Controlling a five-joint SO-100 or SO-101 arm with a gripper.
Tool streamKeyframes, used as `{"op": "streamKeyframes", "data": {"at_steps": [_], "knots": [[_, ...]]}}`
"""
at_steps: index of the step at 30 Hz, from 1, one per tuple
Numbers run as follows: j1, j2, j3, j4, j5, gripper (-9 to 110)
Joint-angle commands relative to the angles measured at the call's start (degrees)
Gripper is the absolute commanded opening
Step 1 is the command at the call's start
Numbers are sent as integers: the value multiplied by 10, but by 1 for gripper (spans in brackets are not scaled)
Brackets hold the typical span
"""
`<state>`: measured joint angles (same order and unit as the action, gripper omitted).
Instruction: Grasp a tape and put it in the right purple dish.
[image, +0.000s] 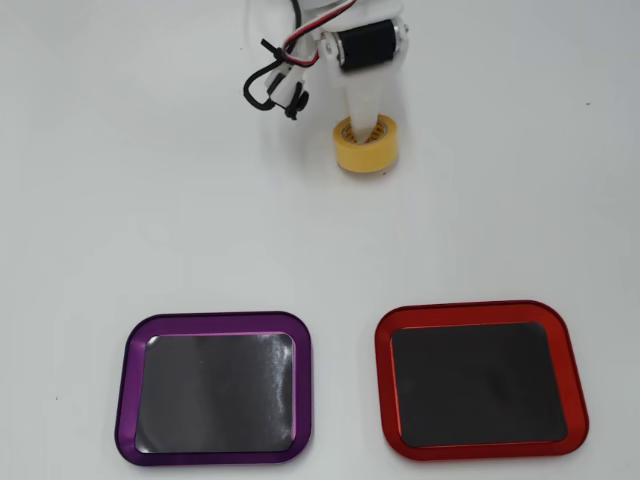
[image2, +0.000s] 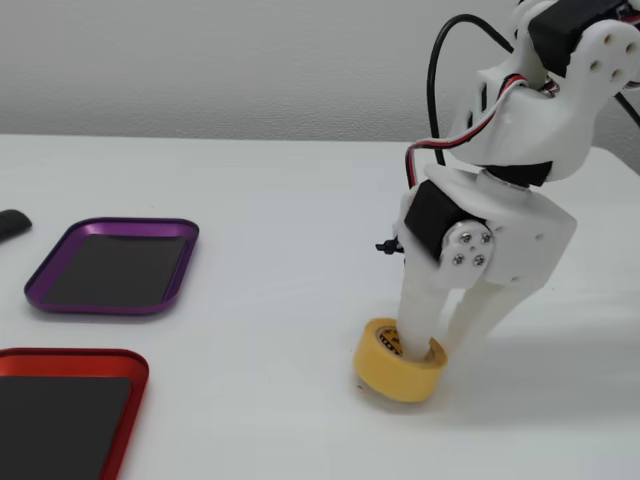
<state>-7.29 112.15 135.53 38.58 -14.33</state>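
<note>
In the overhead view the purple dish lies near the bottom edge of the table, left of centre, with the red dish just beside it toward the bottom right corner. Both hold only their black mats. Going by that view, the purple dish is on the left, so the task's "right" must be counted from another side.

The tape sits near the top edge, a little right of centre, well apart from both dishes. The gripper reaches down onto it from above: 1 finger goes into the core and the other stands outside the roll, so the wall of the roll is between the 2. In the fixed view the gripper looks pinched on that wall, and the tape seems tipped, its near side low on the table and its far side raised a little, though I cannot tell whether it is fully off the surface.

I judge the grasp made or nearly made. Left to do: the lift, the carry across the table to the purple dish, and the release.

The table is plain white and matte. Behind it in the fixed view is a pale wall, and a small dark object lies at the left edge
</note>
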Motion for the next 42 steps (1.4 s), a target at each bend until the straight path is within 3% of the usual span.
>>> {"op": "streamKeyframes", "data": {"at_steps": [1,7,14,22,31,42], "knots": [[-12,56,-11,13,5,-1],[-16,207,-11,-16,6,-1],[-15,277,9,-214,2,-1],[-15,59,-57,-347,1,-1],[-16,-194,-244,-345,6,-1],[-47,-294,-416,-277,3,0]]}}
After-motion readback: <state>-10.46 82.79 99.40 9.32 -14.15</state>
